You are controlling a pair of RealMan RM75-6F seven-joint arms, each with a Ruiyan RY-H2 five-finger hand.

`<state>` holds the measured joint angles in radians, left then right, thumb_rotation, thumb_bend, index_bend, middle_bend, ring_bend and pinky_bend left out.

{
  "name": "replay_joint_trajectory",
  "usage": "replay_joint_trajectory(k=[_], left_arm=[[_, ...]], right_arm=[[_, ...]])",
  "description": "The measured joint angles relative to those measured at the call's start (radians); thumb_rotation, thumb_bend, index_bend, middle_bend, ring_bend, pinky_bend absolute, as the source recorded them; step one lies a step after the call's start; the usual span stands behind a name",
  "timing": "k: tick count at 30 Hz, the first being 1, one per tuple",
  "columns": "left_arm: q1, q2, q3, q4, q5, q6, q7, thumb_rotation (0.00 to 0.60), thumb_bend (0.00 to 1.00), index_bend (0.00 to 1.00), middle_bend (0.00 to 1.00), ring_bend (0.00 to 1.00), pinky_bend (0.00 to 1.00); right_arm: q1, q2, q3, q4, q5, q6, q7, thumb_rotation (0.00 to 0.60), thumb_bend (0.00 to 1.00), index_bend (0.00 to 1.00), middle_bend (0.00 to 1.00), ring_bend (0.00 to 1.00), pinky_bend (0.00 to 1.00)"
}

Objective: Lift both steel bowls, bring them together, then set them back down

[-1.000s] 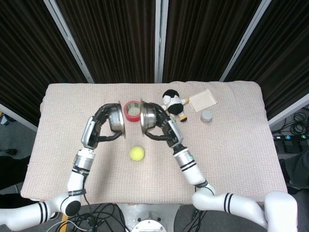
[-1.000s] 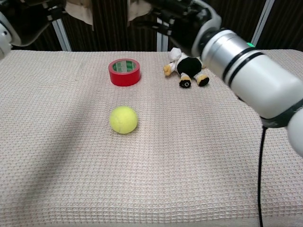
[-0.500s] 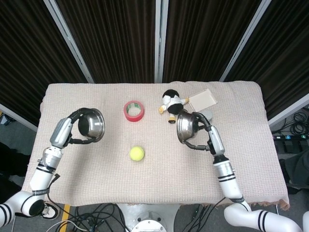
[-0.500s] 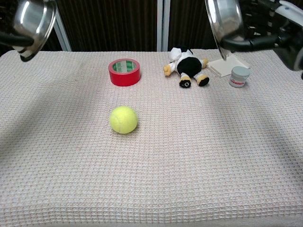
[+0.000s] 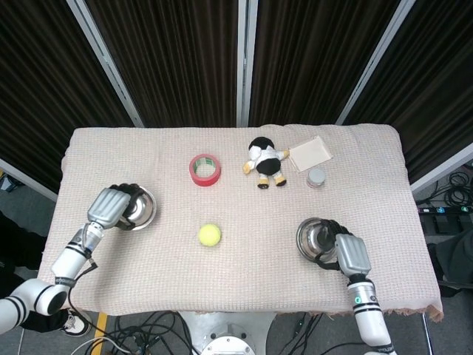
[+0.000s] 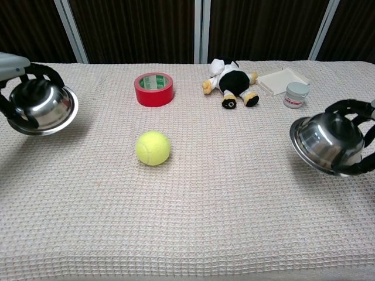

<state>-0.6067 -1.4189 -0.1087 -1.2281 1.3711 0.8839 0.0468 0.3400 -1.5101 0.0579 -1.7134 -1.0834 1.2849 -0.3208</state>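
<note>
My left hand point(image 5: 109, 205) point(image 6: 12, 65) grips one steel bowl point(image 5: 140, 209) point(image 6: 42, 107) at the left side of the table, its fingers hooked over the rim. That bowl hangs low, tilted, near the cloth. My right hand point(image 5: 351, 254) point(image 6: 366, 126) grips the other steel bowl point(image 5: 313, 239) point(image 6: 326, 142) at the right front of the table. This bowl is also tilted, its mouth facing inward and down. The two bowls are far apart, at opposite sides.
A yellow tennis ball point(image 5: 210, 234) point(image 6: 153, 147) lies between the bowls. Further back are a red tape roll point(image 5: 205, 169) point(image 6: 154, 88), a plush toy point(image 5: 266, 162) point(image 6: 232, 81), a white box point(image 5: 310, 153) point(image 6: 283, 79) and a small grey-lidded jar point(image 5: 316, 177) point(image 6: 295, 94). A woven cloth point(image 5: 244, 274) covers the table.
A second ago the bowls were held together, high above the tape roll. Both arms have since swung outward and down, carrying the bowls apart to the left and right sides, close to the cloth.
</note>
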Motion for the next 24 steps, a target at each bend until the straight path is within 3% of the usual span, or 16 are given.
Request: replay_joint_trajectory(k=[2,4,6,8,15,24], left_arm=[[-0.017,-0.023,0.008,0.028,-0.012,-0.038,-0.003,0.6,0.09,0.39,0.47,0.43,0.61],[-0.026,-0.03,0.017,0.034,-0.017,-0.065,-0.013,0.6,0.04,0.19,0.33,0.31,0.54],[-0.033,-0.028,0.025,0.029,-0.017,-0.094,-0.038,0.6,0.01,0.03,0.1,0.11,0.41],[-0.035,-0.027,0.03,0.027,-0.006,-0.096,-0.078,0.6,0.0,0.0,0.0,0.0,0.31],[-0.029,-0.014,0.043,0.031,0.077,0.002,-0.2,0.6,0.0,0.0,0.0,0.0,0.23],[0.023,0.063,0.044,-0.076,0.026,0.065,-0.119,0.6,0.0,0.0,0.0,0.0,0.17]], right_arm=[[0.001,-0.013,0.0,0.003,0.002,-0.011,-0.01,0.6,0.16,0.44,0.38,0.28,0.37],[0.002,-0.022,0.007,0.009,0.001,-0.014,-0.013,0.6,0.14,0.36,0.34,0.23,0.33],[0.005,-0.023,0.011,0.01,0.002,-0.026,-0.011,0.6,0.09,0.17,0.19,0.1,0.19],[0.009,-0.018,0.014,0.008,0.002,-0.045,-0.007,0.6,0.03,0.01,0.02,0.0,0.02],[0.007,-0.009,0.025,0.02,-0.046,-0.041,0.042,0.6,0.0,0.0,0.0,0.0,0.0],[-0.011,0.014,0.02,0.004,-0.095,-0.031,0.077,0.6,0.0,0.0,0.0,0.0,0.0]])
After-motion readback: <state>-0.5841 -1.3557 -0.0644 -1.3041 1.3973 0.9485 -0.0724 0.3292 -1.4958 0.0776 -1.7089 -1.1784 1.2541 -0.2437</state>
